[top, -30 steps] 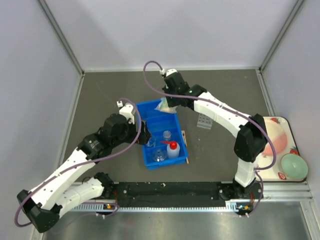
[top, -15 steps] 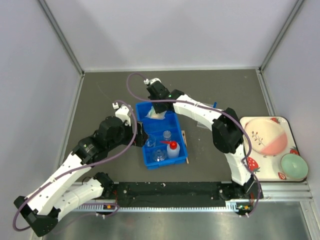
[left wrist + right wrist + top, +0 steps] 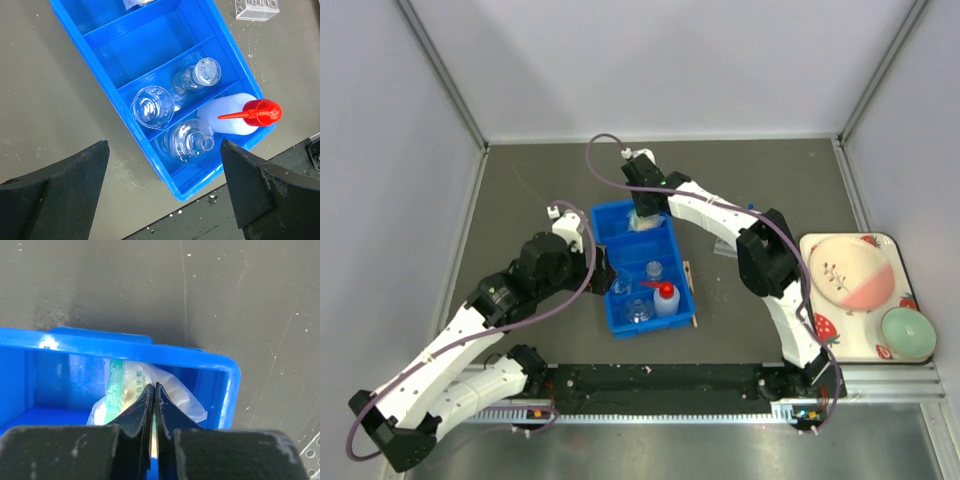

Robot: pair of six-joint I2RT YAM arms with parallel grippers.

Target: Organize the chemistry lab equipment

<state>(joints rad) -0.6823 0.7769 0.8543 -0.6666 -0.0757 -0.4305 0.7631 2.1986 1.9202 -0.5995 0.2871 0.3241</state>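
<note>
A blue bin (image 3: pixel 642 240) holds a clear beaker (image 3: pixel 151 106), two glass flasks (image 3: pixel 197 77) (image 3: pixel 192 142) and a white squeeze bottle (image 3: pixel 235 120) with a red nozzle. My right gripper (image 3: pixel 154 386) is over the bin's far compartment, shut on a clear plastic packet (image 3: pixel 122 382) with green print, which hangs inside that compartment. My left gripper (image 3: pixel 165 200) hovers open above the bin's near left edge, with nothing between its fingers (image 3: pixel 65 190). A wooden clamp (image 3: pixel 690 290) lies on the table by the bin's right side. The clear tube rack (image 3: pixel 257 7) stands further right, partly under the right arm.
A strawberry-patterned tray (image 3: pixel 840 330) with a plate and a pale green bowl (image 3: pixel 907 333) sits at the right edge. Grey walls close in the table on three sides. The black base rail (image 3: pixel 670 380) runs along the near edge.
My right gripper has come down over the bin's far compartment, carrying the packet. The left arm has drawn back a little to the left.
</note>
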